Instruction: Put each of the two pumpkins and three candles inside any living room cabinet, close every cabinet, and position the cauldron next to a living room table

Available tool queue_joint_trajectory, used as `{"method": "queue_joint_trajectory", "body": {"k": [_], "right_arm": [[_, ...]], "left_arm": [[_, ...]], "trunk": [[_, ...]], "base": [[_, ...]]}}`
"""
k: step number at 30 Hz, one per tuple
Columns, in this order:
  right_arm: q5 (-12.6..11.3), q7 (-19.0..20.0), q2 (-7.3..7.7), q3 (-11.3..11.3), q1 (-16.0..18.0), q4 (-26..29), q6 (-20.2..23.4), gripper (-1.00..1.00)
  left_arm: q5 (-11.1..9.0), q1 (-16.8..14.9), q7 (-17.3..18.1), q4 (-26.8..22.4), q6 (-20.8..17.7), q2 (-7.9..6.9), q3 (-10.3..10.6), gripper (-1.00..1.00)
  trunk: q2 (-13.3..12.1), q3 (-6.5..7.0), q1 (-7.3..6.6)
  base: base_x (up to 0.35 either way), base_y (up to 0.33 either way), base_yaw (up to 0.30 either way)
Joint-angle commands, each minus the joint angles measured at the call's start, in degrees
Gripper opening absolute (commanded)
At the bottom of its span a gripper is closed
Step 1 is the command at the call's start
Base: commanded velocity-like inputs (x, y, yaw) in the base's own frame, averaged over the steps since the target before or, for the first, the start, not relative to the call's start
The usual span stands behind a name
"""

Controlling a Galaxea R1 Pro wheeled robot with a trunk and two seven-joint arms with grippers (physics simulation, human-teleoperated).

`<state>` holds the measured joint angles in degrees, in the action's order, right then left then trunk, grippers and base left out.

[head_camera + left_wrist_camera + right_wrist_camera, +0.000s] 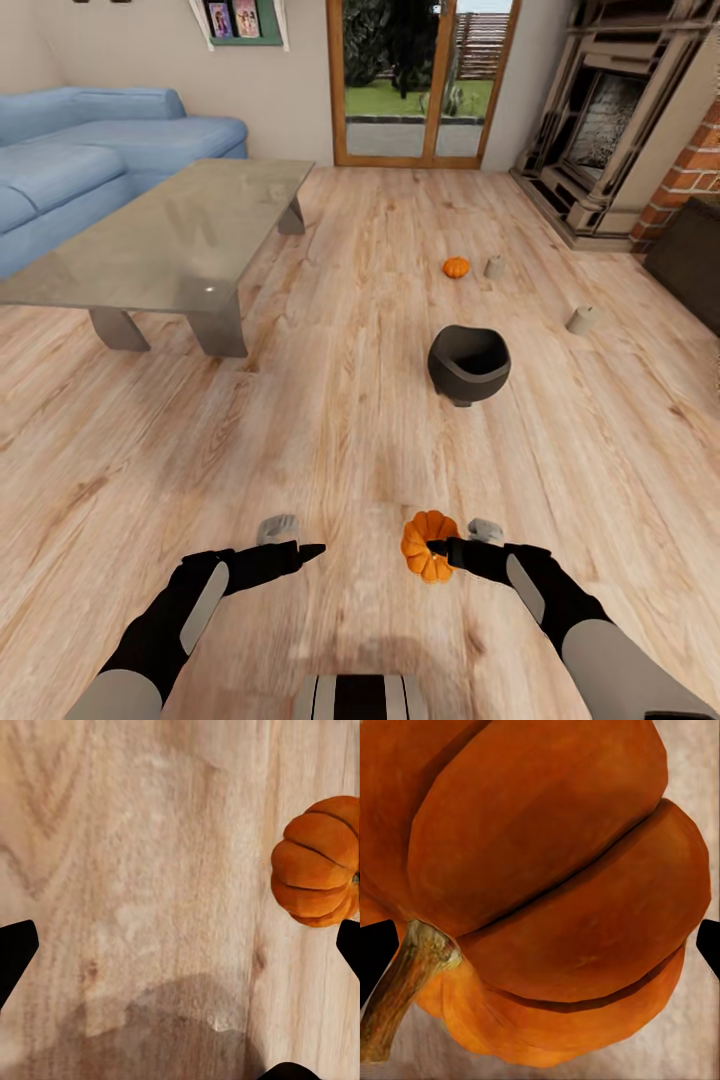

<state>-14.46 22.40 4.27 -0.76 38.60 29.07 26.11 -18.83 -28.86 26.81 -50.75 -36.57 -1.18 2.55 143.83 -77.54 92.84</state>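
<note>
"Where is the pumpkin (429, 545)?"

"Near us on the floor (350, 420), right at the right gripper (442, 548). Its fingers are apart around the pumpkin, not squeezing yet, I think."

"And the left gripper (305, 551)?"

"Open, holding nothing."

"What could go wrong?"

"The pumpkin is round. A crooked squeeze could make it roll away."

The floor (350, 300) is pale wood plank with plain grain and a low sheen. The table (170, 230) has a opaque, glossy grey-beige top on matt grey blocky legs. The cauldron (468, 363) looks matt black. The near pumpkin (547, 885) has smooth, slightly waxy orange ribs and a rough, woody stem. The sofa (90, 150) looks like soft blue cloth.
</note>
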Motion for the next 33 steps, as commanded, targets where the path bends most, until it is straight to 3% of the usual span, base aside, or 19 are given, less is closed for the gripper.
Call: {"method": "queue_joint_trajectory", "body": {"k": [1,2,4,9,12,13,16,22,27,33], "right_arm": [[-0.14,-0.03,0.01,-0.02,-0.01,0.67,1.06,-1.00],[-0.14,-0.11,0.03,-0.03,-0.01,3.95,4.34,-1.00],[-0.14,-0.20,0.04,-0.03,-0.01,7.01,6.41,-1.00],[-0.13,-0.44,-0.01,-0.03,-0.01,11.99,8.20,-1.00],[-0.07,-0.50,-0.01,-0.03,-0.01,15.63,10.99,-1.00],[-0.05,-0.51,-0.04,-0.03,-0.01,19.40,12.80,-1.00],[-0.08,-0.51,-0.04,-0.03,-0.01,21.75,14.48,-1.00],[-0.05,-0.51,-0.02,0.05,-0.01,24.99,16.78,-1.00],[-0.06,-0.51,-0.05,0.07,-0.09,25.21,16.93,-1.00],[-0.05,-0.53,0.05,0.02,-0.10,25.27,17.00,-1.00]], "left_arm": [[-0.33,-0.03,-0.09,-0.05,-0.35,-0.05,0.10,1.00],[-0.33,-0.05,-0.09,-0.05,-0.35,-0.05,0.09,1.00],[-0.33,-0.05,-0.09,-0.05,-0.35,-0.05,0.09,1.00],[-0.33,-0.15,-0.50,-0.05,-0.35,-0.05,0.09,1.00],[-0.33,-1.57,-2.18,-0.05,-0.35,-0.26,-0.51,1.00],[-0.33,-2.27,-2.72,-0.05,-0.35,-0.36,-0.91,1.00],[-0.33,-2.43,-2.83,-0.05,-0.35,-0.42,-1.21,1.00],[-0.36,-2.51,-2.73,-0.05,-0.40,-0.58,-3.13,1.00],[-0.34,-2.51,-2.79,0.08,-0.36,-1.81,-3.18,1.00],[-0.25,-2.51,-2.79,0.12,-0.39,-2.30,-2.89,1.00]], "trunk": [[0.00,0.18,-0.03],[-0.02,0.41,-0.06],[-0.04,0.85,-0.11],[-0.11,1.96,-0.24],[-0.15,2.62,-0.31],[-0.16,2.84,-0.34],[-0.20,3.51,-0.42],[-0.28,4.84,-0.57],[-0.35,5.95,-0.70],[-0.43,7.27,-0.86]], "base": [[0.000,0.000,0.000],[0.000,0.000,0.000],[0.000,0.000,0.000],[0.000,0.000,0.000],[0.000,0.000,0.000],[0.000,0.000,0.000],[0.000,0.000,0.000],[0.000,0.000,0.000],[0.000,0.000,0.000],[0.000,0.000,0.000]]}}
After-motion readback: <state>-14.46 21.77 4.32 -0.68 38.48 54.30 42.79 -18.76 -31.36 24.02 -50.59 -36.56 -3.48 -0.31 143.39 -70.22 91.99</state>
